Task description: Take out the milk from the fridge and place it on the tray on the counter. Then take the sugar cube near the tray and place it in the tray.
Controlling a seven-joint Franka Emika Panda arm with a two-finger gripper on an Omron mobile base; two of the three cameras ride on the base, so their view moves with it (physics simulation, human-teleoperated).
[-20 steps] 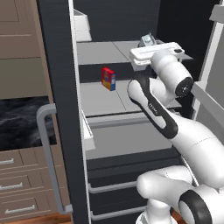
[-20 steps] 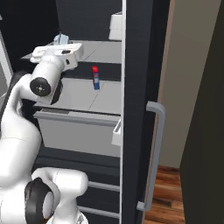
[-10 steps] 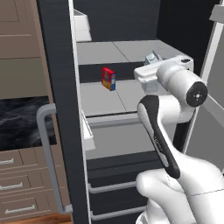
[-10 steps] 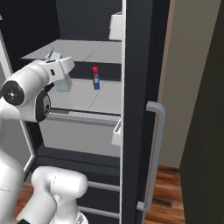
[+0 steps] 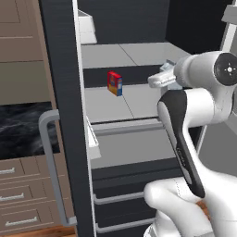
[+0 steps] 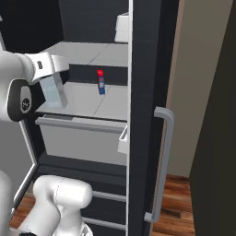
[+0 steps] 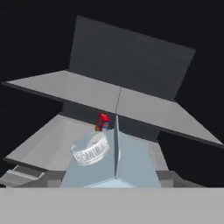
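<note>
My gripper is shut on the milk, a pale grey-white carton that hangs tilted in front of the open fridge, just outside its light grey shelves. In the hand view the milk sits between my fingers, gabled top and round cap towards the camera. From the left base view my gripper is partly covered by the arm, and the fridge door stands open at the left. A strip of the black marble counter lies beyond that door. The tray and the sugar cube are out of view.
A red, blue and yellow box stands on the middle shelf, also seen as the box and the box. A white container is fixed to the inside of the fridge door, higher up. The door's long grey bar handle juts out. Dark drawers lie below the shelves.
The arm has drawn back and down from the upper shelf with the milk carton in the gripper. The carton now hangs lower and closer to the robot, in front of the shelves.
</note>
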